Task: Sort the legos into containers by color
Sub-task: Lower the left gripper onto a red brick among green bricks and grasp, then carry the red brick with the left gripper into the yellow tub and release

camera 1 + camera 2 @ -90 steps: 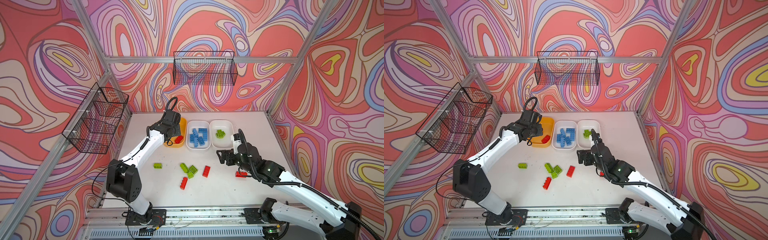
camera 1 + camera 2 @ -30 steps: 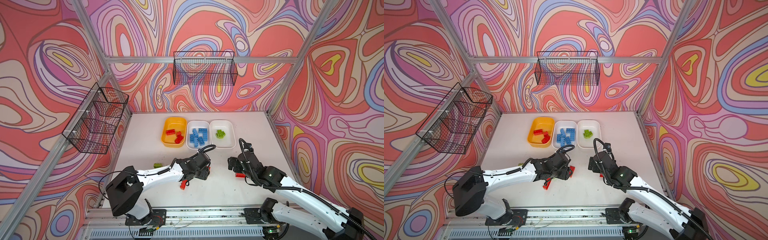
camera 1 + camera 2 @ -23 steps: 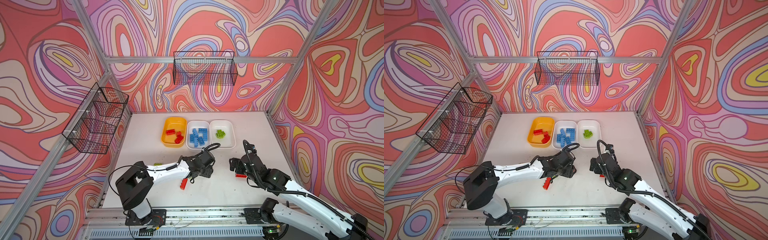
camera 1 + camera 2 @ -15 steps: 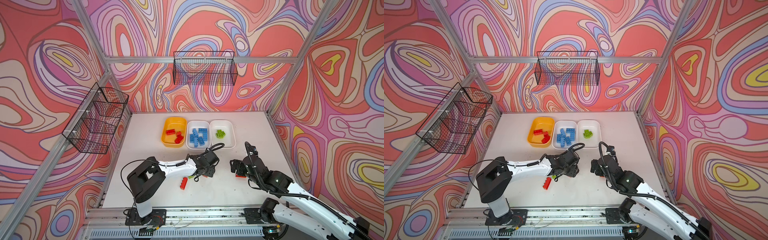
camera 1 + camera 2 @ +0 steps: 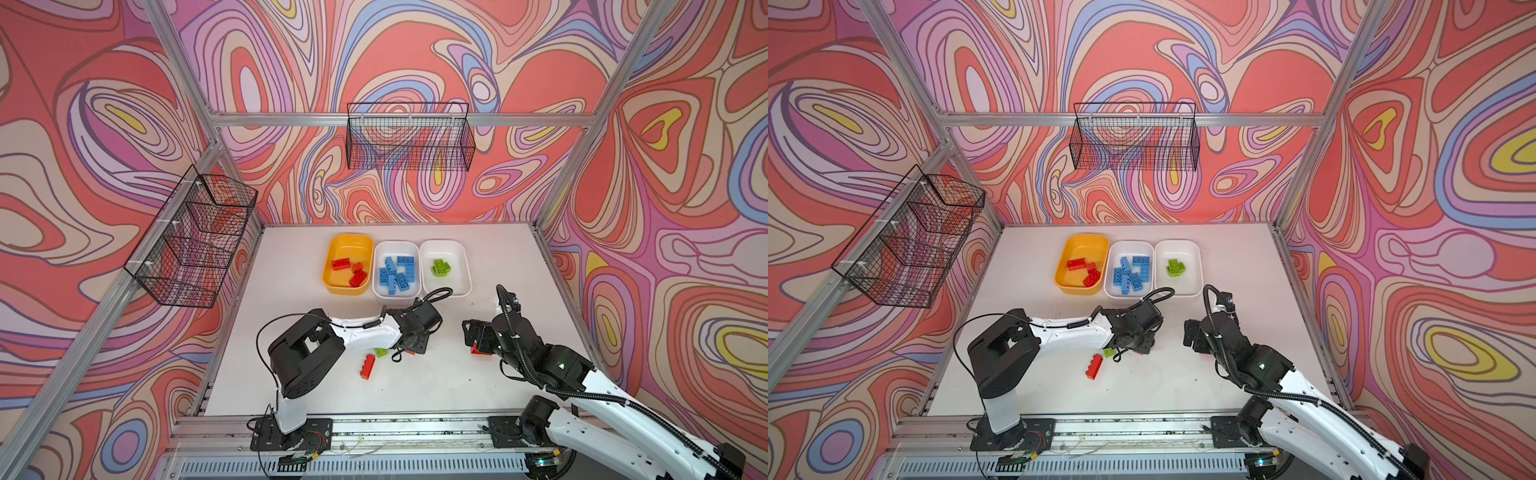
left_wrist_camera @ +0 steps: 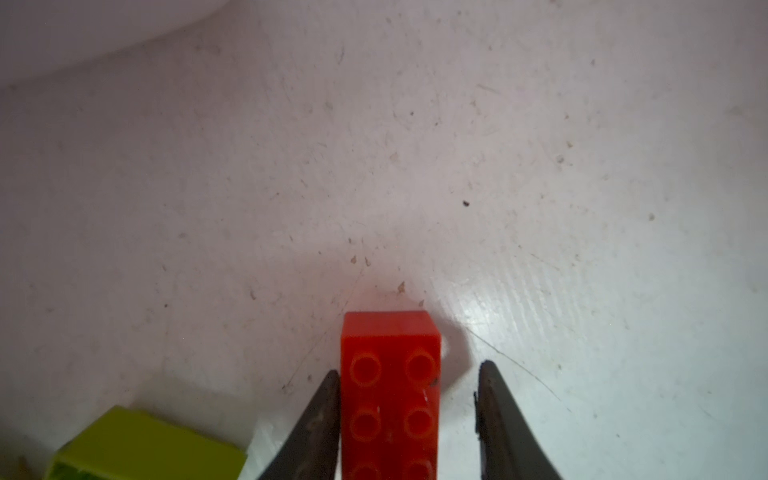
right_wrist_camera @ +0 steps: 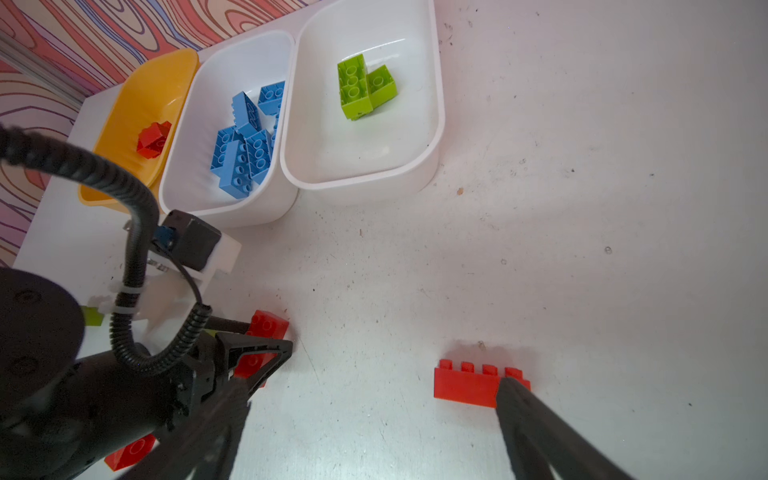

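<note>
Firstly, item in hand: red brick, studs up, flat on the table, lying lengthwise between the fingers of your left gripper and sticking out past the fingertips.

Fingers: narrowed, not clamped. One finger lay against the brick's long side. The other finger stood off it, with a strip of table showing between.

Neighbour: lime brick, outside the touching finger and near it. You could not tell contact from the wrist view.

Handling, as a judgement: you did best to close slowly, using the touching finger as a stop while the free finger came in. A quick one-sided press could have skewed the brick. A deeper reach along its sides would have gripped more squarely. Lifting was wise only once both fingers bore on it.

Destination: yellow-orange tub, well beyond the fingertips, with red bricks in it. Blue ones lay in the middle white tub, lime ones in the end white tub.

Right gripper: fingers wide, holding nothing, one fingertip just over the end of a second red brick.

Loose: third red brick, outside both grippers' fingers.
</note>
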Controlling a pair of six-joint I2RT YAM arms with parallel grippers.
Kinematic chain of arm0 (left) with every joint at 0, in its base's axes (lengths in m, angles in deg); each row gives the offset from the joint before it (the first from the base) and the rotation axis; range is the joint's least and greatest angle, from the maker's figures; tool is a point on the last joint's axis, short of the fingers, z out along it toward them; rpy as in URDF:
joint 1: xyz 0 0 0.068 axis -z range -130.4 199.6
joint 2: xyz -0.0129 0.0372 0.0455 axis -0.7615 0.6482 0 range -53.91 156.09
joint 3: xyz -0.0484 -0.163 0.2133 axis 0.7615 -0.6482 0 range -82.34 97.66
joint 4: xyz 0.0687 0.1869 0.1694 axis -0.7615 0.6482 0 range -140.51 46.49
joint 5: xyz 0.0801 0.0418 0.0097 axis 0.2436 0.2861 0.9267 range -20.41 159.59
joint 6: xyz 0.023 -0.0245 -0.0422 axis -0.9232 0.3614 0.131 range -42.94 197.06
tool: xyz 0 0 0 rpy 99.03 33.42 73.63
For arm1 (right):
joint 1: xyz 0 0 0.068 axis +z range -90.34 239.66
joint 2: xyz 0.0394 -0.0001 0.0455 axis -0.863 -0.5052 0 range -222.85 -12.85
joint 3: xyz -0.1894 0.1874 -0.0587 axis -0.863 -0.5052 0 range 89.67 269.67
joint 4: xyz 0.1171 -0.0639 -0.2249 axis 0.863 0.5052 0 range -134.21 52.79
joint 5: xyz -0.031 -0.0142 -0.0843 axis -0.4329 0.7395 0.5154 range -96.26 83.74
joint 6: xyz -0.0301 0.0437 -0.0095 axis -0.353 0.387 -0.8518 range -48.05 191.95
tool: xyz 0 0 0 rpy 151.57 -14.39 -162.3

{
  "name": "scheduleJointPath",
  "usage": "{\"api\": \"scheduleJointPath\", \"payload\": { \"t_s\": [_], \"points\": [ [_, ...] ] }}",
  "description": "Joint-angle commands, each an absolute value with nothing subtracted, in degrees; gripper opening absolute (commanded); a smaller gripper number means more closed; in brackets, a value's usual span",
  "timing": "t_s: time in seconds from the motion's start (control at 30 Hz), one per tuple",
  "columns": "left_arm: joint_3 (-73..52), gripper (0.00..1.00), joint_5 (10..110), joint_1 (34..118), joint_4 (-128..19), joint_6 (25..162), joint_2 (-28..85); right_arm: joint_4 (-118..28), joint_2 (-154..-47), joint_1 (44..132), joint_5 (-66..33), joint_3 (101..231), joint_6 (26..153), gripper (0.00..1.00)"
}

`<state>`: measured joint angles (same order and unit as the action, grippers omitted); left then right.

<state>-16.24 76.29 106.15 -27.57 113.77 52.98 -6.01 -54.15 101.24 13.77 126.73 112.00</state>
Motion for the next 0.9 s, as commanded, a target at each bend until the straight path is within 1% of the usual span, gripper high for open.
{"api": "scheduleJointPath", "payload": {
  "t_s": [0.0,0.07,0.23,0.47,0.67,0.87],
  "points": [
    [-16.67,0.25,77.69,106.20,-24.38,114.44,53.28,-5.61,-53.81,101.03,13.89,127.46,111.90,0.98],
    [-16.33,0.18,78.72,106.20,-23.32,114.21,52.67,-6.07,-54.11,100.99,13.67,127.42,111.85,0.98],
    [-14.05,0.07,81.11,105.18,-19.88,112.68,50.42,-6.94,-54.14,100.99,13.54,127.50,111.47,0.98],
    [-9.88,0.06,82.63,99.38,-16.01,109.46,46.83,-6.08,-53.33,100.98,14.34,129.19,110.89,0.98],
    [-2.90,0.06,83.71,88.59,-13.54,105.97,43.48,-6.86,-54.69,101.01,14.55,130.79,109.68,0.98],
    [8.41,0.06,84.48,77.79,-10.89,103.96,47.60,-10.53,-60.48,100.96,13.67,132.18,107.84,0.98]
  ]
}}
